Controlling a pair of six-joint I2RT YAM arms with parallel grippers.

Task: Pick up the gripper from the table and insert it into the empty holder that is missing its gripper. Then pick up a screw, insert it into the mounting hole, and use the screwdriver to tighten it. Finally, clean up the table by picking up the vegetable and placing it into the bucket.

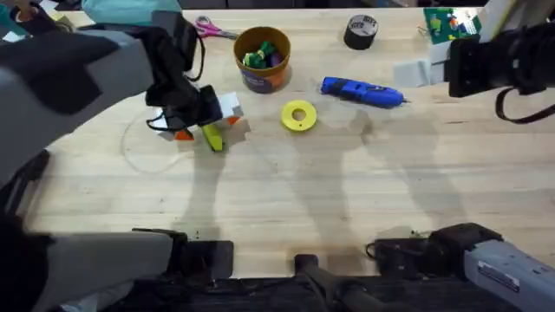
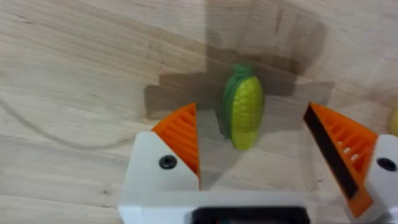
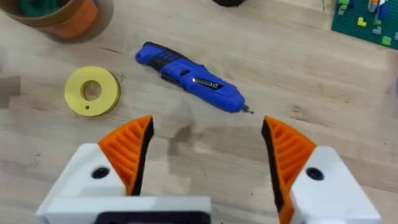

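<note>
The vegetable (image 2: 244, 109), a small yellow corn cob with a green end, lies on the wood between the orange ribbed fingers (image 2: 180, 134) of my open left gripper (image 2: 251, 118), touching neither. Overhead, the vegetable (image 1: 212, 137) lies just under the left gripper (image 1: 201, 128). The bucket (image 1: 262, 59) stands behind it with toys inside. My right gripper (image 3: 208, 124) hovers open and empty above the table, short of the blue screwdriver (image 3: 193, 78), which lies flat (image 1: 362, 91). The loose gripper, the holder and the screw are out of view.
A flat yellow tape ring (image 1: 299, 116) lies between the vegetable and the screwdriver. At the back are a black tape roll (image 1: 361, 32), pink-handled scissors (image 1: 212, 29) and a green brick plate (image 1: 451, 24). Bare wood stretches toward the front edge.
</note>
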